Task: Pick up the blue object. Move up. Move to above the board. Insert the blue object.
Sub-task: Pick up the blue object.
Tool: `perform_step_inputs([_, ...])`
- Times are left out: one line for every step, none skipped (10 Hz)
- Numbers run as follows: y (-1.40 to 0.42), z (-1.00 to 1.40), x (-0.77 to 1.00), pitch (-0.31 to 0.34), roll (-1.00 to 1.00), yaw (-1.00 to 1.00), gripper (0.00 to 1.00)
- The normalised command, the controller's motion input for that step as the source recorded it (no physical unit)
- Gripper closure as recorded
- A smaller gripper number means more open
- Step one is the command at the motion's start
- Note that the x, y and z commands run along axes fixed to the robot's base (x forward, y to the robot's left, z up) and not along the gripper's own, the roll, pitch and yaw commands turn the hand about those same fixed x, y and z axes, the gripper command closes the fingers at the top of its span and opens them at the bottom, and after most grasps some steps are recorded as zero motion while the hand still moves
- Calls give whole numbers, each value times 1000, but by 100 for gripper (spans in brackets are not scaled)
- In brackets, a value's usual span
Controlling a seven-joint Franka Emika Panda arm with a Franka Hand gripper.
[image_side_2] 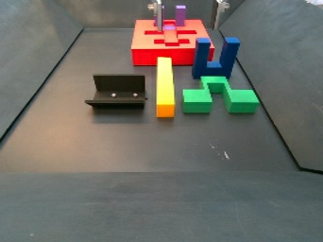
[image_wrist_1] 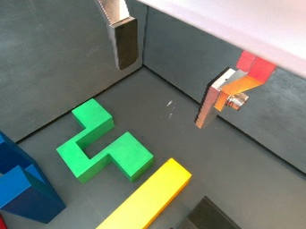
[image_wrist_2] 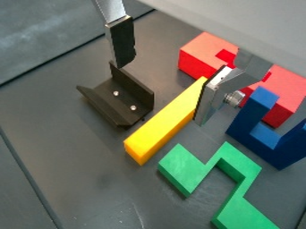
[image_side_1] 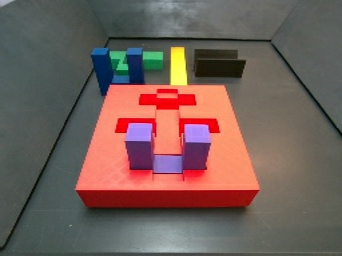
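Observation:
The blue object (image_side_2: 216, 59) stands upright on the floor next to the board (image_side_2: 142, 38), prongs up. It also shows in a side view (image_side_1: 103, 68) and in both wrist views (image_wrist_1: 24, 188) (image_wrist_2: 269, 130). The red board (image_side_1: 120, 150) shows in a wrist view (image_wrist_2: 203, 54) beyond the blue object. My gripper (image_wrist_1: 164, 94) (image_wrist_2: 163, 91) is open and empty, hanging above the floor near the yellow bar, apart from the blue object. Nothing is between its fingers (image_wrist_1: 122, 40).
A purple U-shaped block (image_side_1: 167, 145) sits in the board. A green block (image_side_2: 217, 96) (image_wrist_1: 102, 143) and a yellow bar (image_side_2: 164, 85) (image_wrist_2: 162, 125) lie on the floor beside the blue object. The fixture (image_side_2: 116, 92) (image_wrist_2: 117, 100) stands beyond the bar. Grey walls surround the floor.

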Motion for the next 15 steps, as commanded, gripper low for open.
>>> perform_step_inputs([0, -6, 0, 0, -24, 0, 0])
perform_step_inputs([-69, 0, 0, 0, 0, 0, 0])
perform_step_inputs([-149, -134, -71, -50, 0, -91, 0])
perform_step_inputs([-737, -326, 0, 0, 84, 0, 0])
perform_step_inputs([-923, -291, 0, 0, 209, 0, 0])
perform_step_inputs([-926, -271, 0, 1, 224, 0, 0])
perform_step_inputs([-911, -234, -54, 0, 236, 0, 0])
perform_step_inputs([-889, -151, -163, 0, 241, 0, 0])
perform_step_inputs([-803, -57, -306, 0, 216, 0, 0])
perform_step_inputs([-737, -120, -334, 0, 141, 0, 0])
perform_step_inputs([-609, -277, -337, -63, 7, 0, 0])
perform_step_inputs([-463, -309, -366, -123, -41, 34, 0])
perform_step_inputs([-300, -300, -329, -107, -84, 54, 0])
perform_step_inputs([-163, -249, -263, -69, -54, 74, 0])
perform_step_inputs([-183, -229, -183, -50, -36, 31, 0])
